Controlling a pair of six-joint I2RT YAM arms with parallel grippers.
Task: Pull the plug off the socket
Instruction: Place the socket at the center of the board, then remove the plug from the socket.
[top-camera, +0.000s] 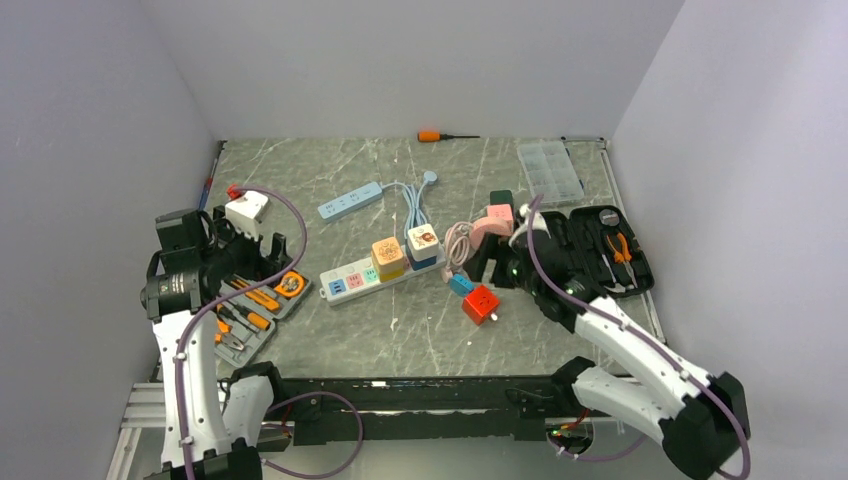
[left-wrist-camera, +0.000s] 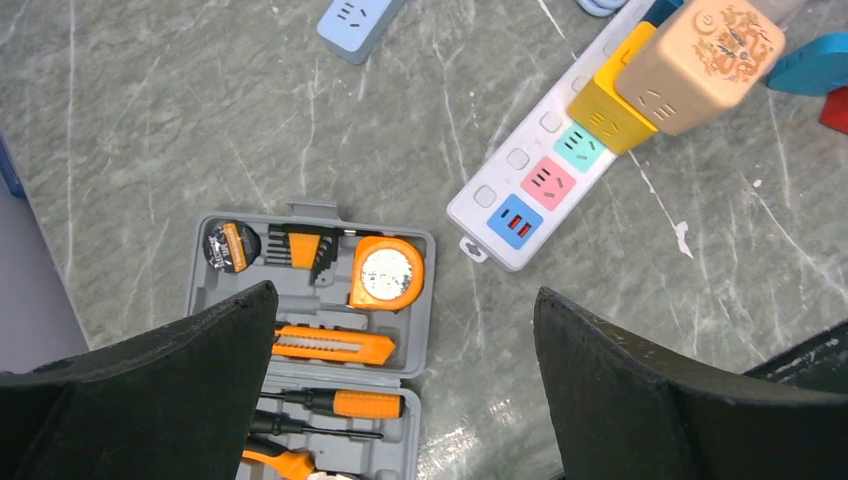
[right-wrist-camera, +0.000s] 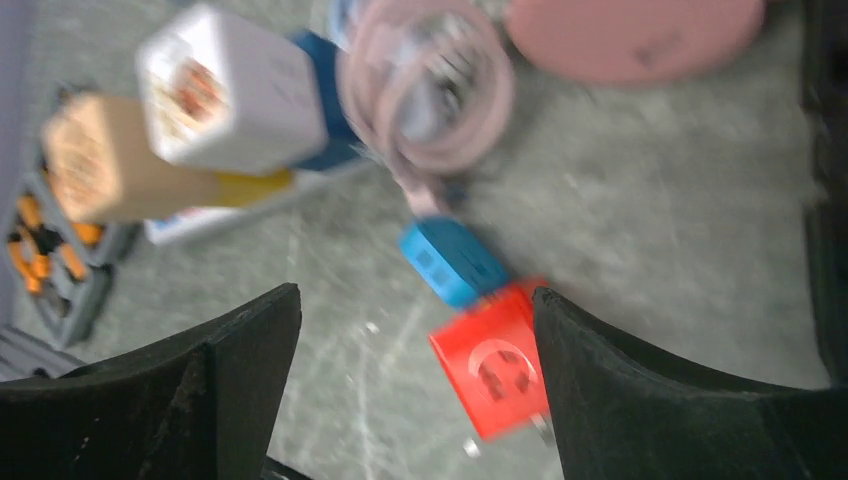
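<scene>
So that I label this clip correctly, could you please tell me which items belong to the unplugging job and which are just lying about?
Job: white power strip, tan plug cube, white plug cube.
Lying about: light-blue power strip, orange screwdriver, grey tool case, black tool case, red cube, clear organiser box.

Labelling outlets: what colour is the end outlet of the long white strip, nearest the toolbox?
Blue; the end outlet shows best in the left wrist view.
</scene>
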